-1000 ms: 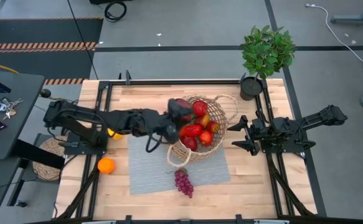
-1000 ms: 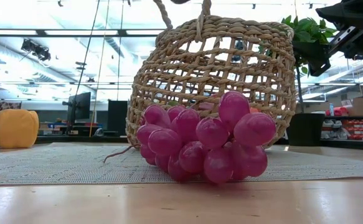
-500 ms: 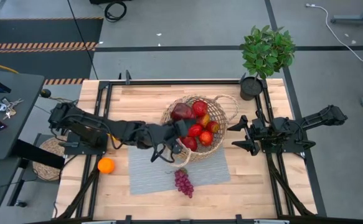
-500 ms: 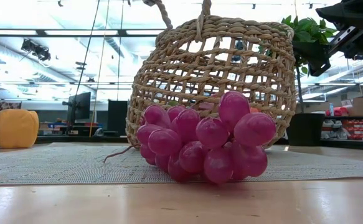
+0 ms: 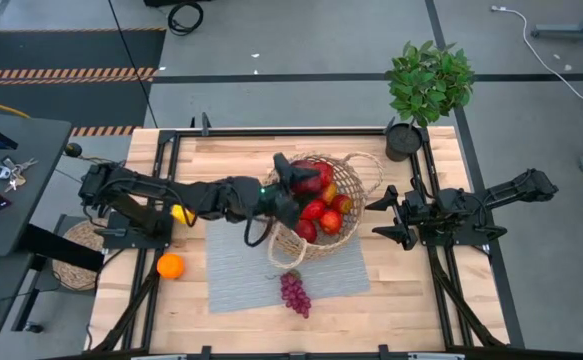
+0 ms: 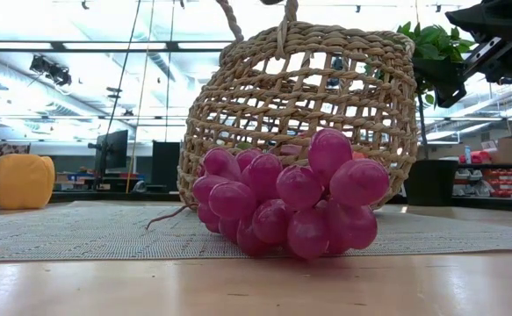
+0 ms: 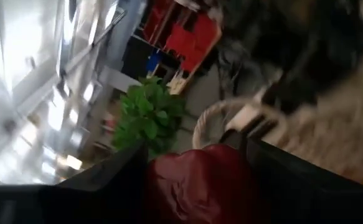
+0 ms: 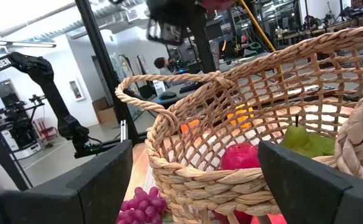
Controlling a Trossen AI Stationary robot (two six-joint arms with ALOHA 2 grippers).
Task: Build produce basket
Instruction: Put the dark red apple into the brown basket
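1. Basket [image 5: 343, 190]: round open-weave wicker with loop handles, on a grey mat [image 5: 241, 275] at mid-worktop [image 5: 231, 160]. It appears tipped, its mouth turned partly toward the right arm. Several red fruits and a green pear [image 8: 307, 142] lie inside.
2. Left gripper [image 5: 289, 180]: reached in over the near rim of the basket, clamped on a dark red fruit [image 7: 200, 183], which shows between its fingers in the left wrist view. The fruit hangs just over the basket's mouth, so by my reading the step in hand is a release into the pile; the drop point lies straight below and slightly forward along the arm's line.
3. Grapes [image 5: 294, 292]: purple bunch on the mat, just in front of the basket and apart from it.
4. Orange [image 5: 170, 265]: on bare worktop, well to the left, beside the left arm's base. A yellow fruit [image 5: 180, 213] lies partly under that arm. For both, the left arm is the nearer.
5. Right gripper [image 5: 389, 218]: waiting at the right edge, facing the basket, jaws apart, holding nothing.
6. Potted plant [image 5: 428, 85]: far right corner.
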